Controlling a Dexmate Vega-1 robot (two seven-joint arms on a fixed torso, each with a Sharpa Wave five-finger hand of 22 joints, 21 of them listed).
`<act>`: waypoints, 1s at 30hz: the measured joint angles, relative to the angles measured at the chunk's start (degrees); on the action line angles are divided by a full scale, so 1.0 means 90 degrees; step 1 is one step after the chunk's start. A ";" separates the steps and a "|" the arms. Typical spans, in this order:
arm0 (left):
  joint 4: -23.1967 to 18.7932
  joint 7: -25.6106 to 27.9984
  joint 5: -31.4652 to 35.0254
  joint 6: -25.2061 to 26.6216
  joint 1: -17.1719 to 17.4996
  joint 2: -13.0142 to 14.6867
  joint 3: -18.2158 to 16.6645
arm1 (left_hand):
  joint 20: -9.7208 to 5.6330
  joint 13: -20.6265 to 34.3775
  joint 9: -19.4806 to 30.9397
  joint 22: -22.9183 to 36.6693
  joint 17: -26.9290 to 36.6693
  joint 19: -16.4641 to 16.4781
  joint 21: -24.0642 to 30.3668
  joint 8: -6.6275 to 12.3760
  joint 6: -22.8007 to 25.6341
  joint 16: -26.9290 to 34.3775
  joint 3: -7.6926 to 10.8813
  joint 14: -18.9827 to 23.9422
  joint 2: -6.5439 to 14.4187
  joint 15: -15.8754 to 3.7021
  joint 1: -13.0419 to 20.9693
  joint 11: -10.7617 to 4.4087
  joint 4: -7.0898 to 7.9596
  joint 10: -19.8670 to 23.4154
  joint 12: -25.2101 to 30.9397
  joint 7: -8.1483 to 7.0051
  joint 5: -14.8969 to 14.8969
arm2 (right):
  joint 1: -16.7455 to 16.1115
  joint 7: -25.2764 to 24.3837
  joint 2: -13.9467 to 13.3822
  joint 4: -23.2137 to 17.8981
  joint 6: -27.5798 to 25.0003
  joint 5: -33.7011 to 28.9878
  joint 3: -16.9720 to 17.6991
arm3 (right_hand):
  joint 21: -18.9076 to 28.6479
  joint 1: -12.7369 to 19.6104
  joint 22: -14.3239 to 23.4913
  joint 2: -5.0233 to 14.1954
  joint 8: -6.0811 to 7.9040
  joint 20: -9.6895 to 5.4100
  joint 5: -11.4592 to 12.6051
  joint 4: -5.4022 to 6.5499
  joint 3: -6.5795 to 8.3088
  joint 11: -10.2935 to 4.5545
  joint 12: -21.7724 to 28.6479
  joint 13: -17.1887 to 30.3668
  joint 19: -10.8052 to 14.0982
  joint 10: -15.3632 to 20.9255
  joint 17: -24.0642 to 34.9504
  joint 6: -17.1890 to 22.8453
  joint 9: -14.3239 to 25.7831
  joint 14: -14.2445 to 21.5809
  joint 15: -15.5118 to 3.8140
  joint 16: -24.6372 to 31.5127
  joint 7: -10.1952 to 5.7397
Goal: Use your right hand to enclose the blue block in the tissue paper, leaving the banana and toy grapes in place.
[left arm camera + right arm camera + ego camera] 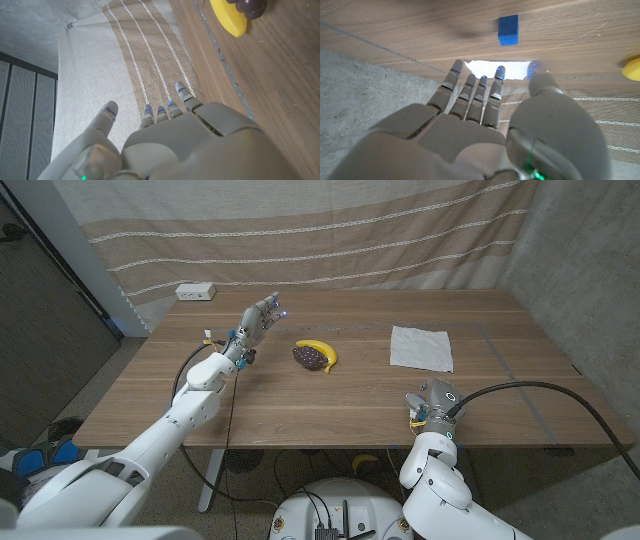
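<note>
The blue block point(508, 30) is a small cube lying on the wooden table, close in front of my right hand point(485, 115), whose fingers are stretched out and apart and hold nothing. In the head view my right hand point(432, 402) hovers near the table's front edge, nearer the robot than the white tissue paper point(421, 347). A strip of the tissue paper point(495, 67) shows just past the fingertips. The yellow banana point(325, 351) curves around the dark toy grapes point(309, 357) at mid-table. My left hand point(258, 317) is raised left of the fruit, fingers spread and empty.
A white power strip point(195, 292) lies at the table's back left corner. A striped curtain point(300, 230) hangs behind the table. The banana point(229, 20) and grapes point(250, 6) sit off to the side of my left hand point(170, 140).
</note>
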 measured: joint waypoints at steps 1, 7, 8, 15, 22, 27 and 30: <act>0.0003 0.0000 0.0000 0.0000 -0.0002 0.0000 0.0000 | 0.0000 0.0000 0.0000 0.0000 0.0000 0.0000 -0.0001 0.0000 0.0000 0.0000 0.0000 0.0000 0.0000 0.0000 0.0000 0.0000 0.0000 0.0000 0.0000 0.0000 0.0000 | 0.0000 0.0032 0.0000 0.0000 0.0000 -0.0034 0.0000 | 0.0000 0.0000 0.0000 0.0000 0.0000 0.0000 0.0000 0.0000 0.0000 0.0000 0.0000 0.0000 0.0000 0.0000 0.0001 0.0018 0.0000 0.0000 0.0000 0.0002 -0.0018; 0.0063 -0.0035 -0.0002 0.0000 -0.0052 -0.0012 0.0000 | 0.0000 0.0000 0.0000 0.0000 0.0000 0.0000 -0.0001 0.0000 0.0000 0.0000 0.0000 0.0000 0.0000 0.0000 0.0000 0.0000 0.0001 0.0000 0.0000 0.0000 0.0000 | 0.0028 0.0546 0.0093 0.0217 -0.0002 -0.0560 -0.0041 | 0.0000 0.0000 0.0000 0.0000 0.0000 0.0000 0.0000 0.0026 -0.0026 -0.0046 0.0023 0.0015 0.0000 0.0046 0.0001 0.0038 0.0000 0.0000 0.0000 0.0003 -0.0031; 0.0069 -0.0043 -0.0003 0.0000 -0.0057 -0.0014 -0.0001 | 0.0000 0.0000 0.0000 0.0000 0.0000 0.0000 -0.0001 0.0000 0.0000 0.0000 0.0000 0.0000 0.0000 0.0000 0.0000 0.0000 0.0001 0.0000 0.0000 0.0000 0.0000 | 0.0030 0.0587 0.0123 0.0262 -0.0002 -0.0605 -0.0043 | 0.0000 0.0000 0.0000 0.0000 0.0000 0.0000 0.0000 0.0026 -0.0026 -0.0046 0.0023 0.0029 -0.0001 0.0046 0.0001 0.0058 0.0000 0.0000 0.0000 0.0003 -0.0010; 0.0150 -0.0103 -0.0003 0.0000 -0.0131 -0.0037 0.0007 | 0.0012 0.0000 0.0000 -0.0001 0.0000 0.0012 -0.0001 0.0000 0.0000 0.0000 0.0000 0.0000 0.0000 0.0000 0.0000 0.0000 -0.0034 0.0000 0.0000 0.0000 0.0000 | 0.0022 0.0972 0.0260 0.0464 -0.0004 -0.1049 -0.0032 | 0.0000 0.0075 -0.0001 -0.0075 0.0000 -0.0045 0.0000 0.0026 -0.0027 -0.0080 0.0023 0.0033 0.0044 0.0080 0.0031 0.0103 0.0000 -0.0001 0.0000 0.0003 -0.0034; 0.0216 -0.0171 -0.0002 0.0000 -0.0190 -0.0060 0.0027 | 0.0012 0.0000 0.0000 -0.0001 0.0000 0.0012 -0.0001 0.0000 0.0000 0.0000 0.0000 0.0000 0.0000 0.0000 0.0000 0.0000 -0.0034 0.0000 0.0000 0.0000 0.0000 | -0.0006 0.1232 0.0358 0.0605 -0.0005 -0.1356 0.0006 | 0.0000 0.0080 -0.0001 -0.0070 0.0021 -0.0045 0.0000 -0.0002 -0.0054 -0.0114 0.0023 0.0032 0.0044 0.0113 0.0031 0.0121 0.0000 0.0050 0.0018 0.0003 -0.0049; 0.0245 -0.0200 0.0000 -0.0005 -0.0216 -0.0072 0.0034 | 0.0011 0.0000 0.0000 -0.0001 0.0000 0.0012 -0.0001 0.0000 0.0000 0.0000 -0.0019 0.0000 0.0000 0.0000 0.0000 0.0000 -0.0052 0.0000 0.0000 0.0000 0.0000 | -0.0031 0.1384 0.0415 0.0676 -0.0005 -0.1549 0.0040 | 0.0000 0.0170 -0.0001 -0.0035 0.0078 -0.0079 0.0000 0.0008 -0.0064 -0.0091 0.0023 0.0062 0.0079 0.0136 0.0061 0.0277 -0.0001 0.0068 0.0000 0.0054 -0.0020; 0.0249 -0.0206 0.0000 -0.0009 -0.0222 -0.0074 0.0035 | 0.0011 0.0000 0.0000 -0.0001 0.0000 0.0012 -0.0001 0.0000 -0.0001 0.0000 -0.0027 0.0000 0.0000 0.0000 0.0000 0.0000 -0.0060 0.0000 0.0000 0.0000 0.0000 | -0.0034 0.1411 0.0423 0.0705 -0.0005 -0.1574 0.0046 | 0.0000 0.0210 -0.0001 -0.0075 0.0099 -0.0080 0.0000 0.0006 -0.0099 -0.0092 0.0023 0.0062 0.0079 0.0182 0.0061 0.0380 -0.0001 0.0068 0.0000 0.0054 -0.0011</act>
